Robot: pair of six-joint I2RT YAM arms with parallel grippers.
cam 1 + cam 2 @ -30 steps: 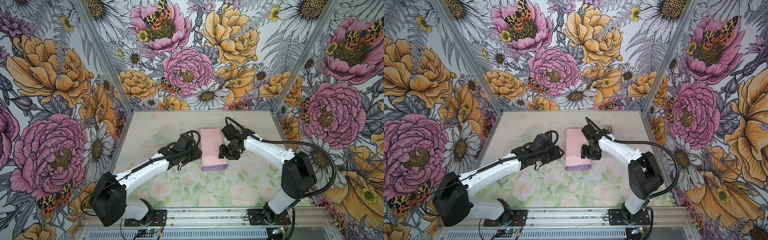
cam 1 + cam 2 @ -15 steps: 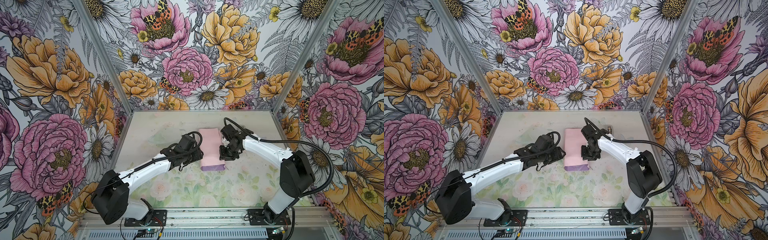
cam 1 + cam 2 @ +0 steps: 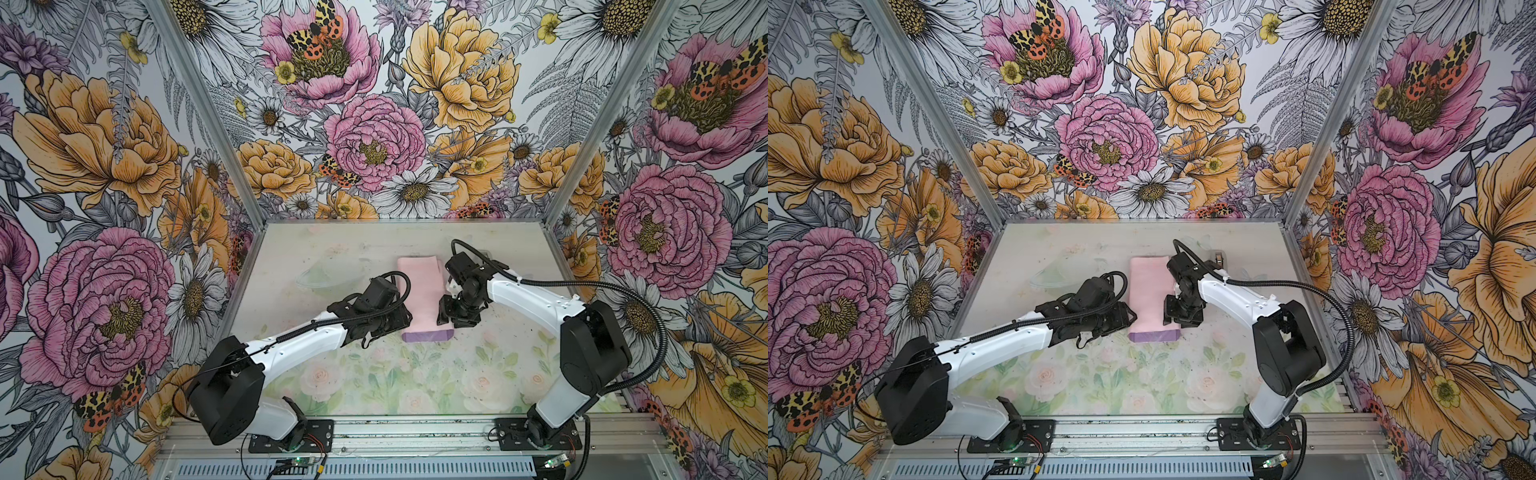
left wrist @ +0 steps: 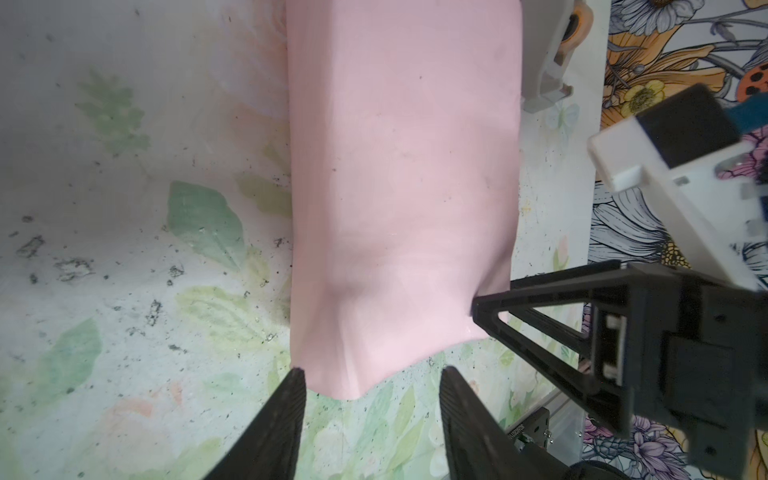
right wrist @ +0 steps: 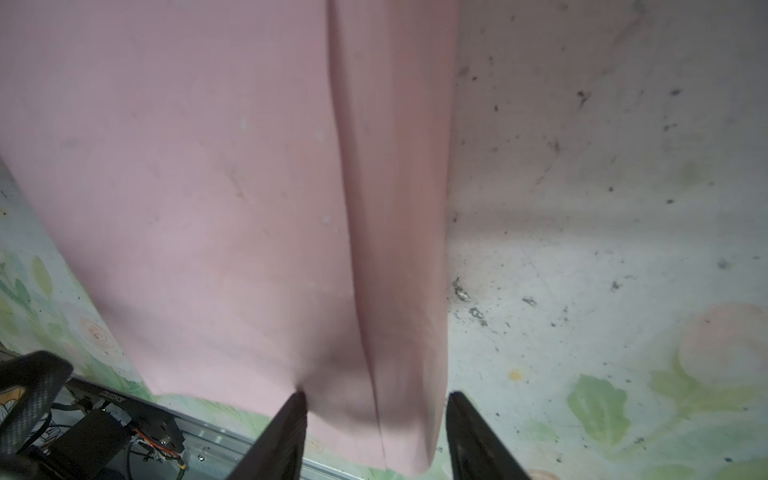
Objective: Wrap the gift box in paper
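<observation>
paper [image 3: 417, 291] lies folded over itself into a long pale pink packet in the middle of the table [image 3: 374, 374], running from near to far. a lilac strip [image 3: 427, 336] shows at the near end, where the lower layer sticks out. the gift box is nowhere in sight. the packet stands up with soft side walls, so i judge the box sits inside, but i cannot tell where along the length.

the left gripper [image 4: 370, 415] hovers above the table at the packet's near left corner with its jaws spread. the pink edge lies in the gap and neither finger is closed onto it. the right gripper [image 5: 376, 419] is opposite, on the right flank, jaws also apart and straddling the long fold there. one fingertip touches the paper and dimples it. i read the pair as bracing the packet from both sides so the overlap does not spring open, while lining up for the near-end fold.

the near end is open and wavy, not creased, and the long seam on the right looks loose. bare table in front of the lilac strip and off to the left leaves room to sweep a flap. on the far right a grey dispenser [image 4: 544, 62] stands just beside the paper, so that side is tight. the grippers face each other closely across the packet, and closing inward together could crumple it.
</observation>
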